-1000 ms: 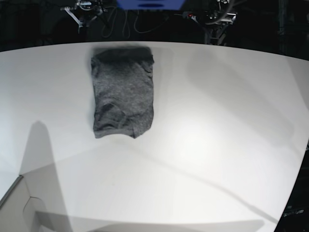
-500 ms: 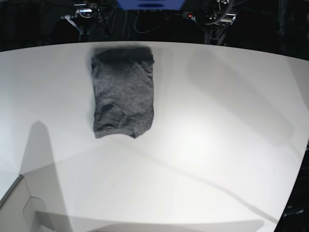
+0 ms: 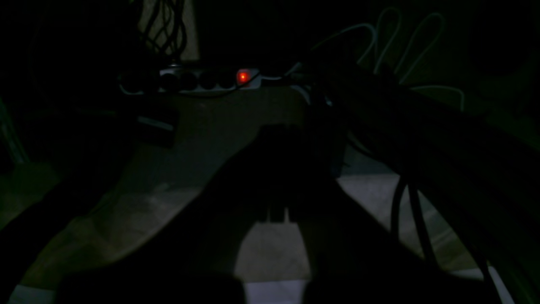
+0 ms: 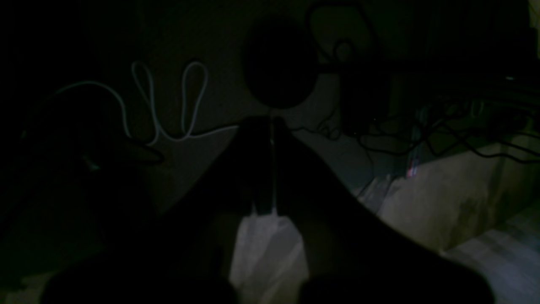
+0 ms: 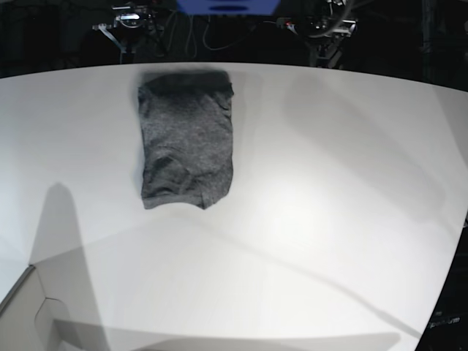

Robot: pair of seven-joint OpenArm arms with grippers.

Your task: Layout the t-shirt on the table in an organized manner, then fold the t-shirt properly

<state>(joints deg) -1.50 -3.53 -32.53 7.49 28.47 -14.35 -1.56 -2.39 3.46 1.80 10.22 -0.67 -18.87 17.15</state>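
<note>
The t-shirt [image 5: 187, 139] lies folded into a compact charcoal-grey rectangle on the white table [image 5: 329, 219], towards the back left. Both arms are drawn back beyond the table's far edge: the right arm [image 5: 131, 18] at the back left, the left arm [image 5: 325, 25] at the back right, neither near the shirt. In the dim left wrist view my left gripper [image 3: 279, 131] is a dark silhouette with its jaws together and nothing between them. The right gripper [image 4: 270, 124] is likewise shut and empty, over a dark floor.
A power strip [image 3: 202, 80] with a red light and loose cables [image 4: 168, 105] lie on the floor behind the table. A pale flat box corner [image 5: 29, 311] shows at the front left of the table.
The right arm at the back left has shifted slightly. The shirt and the left arm have not moved.
</note>
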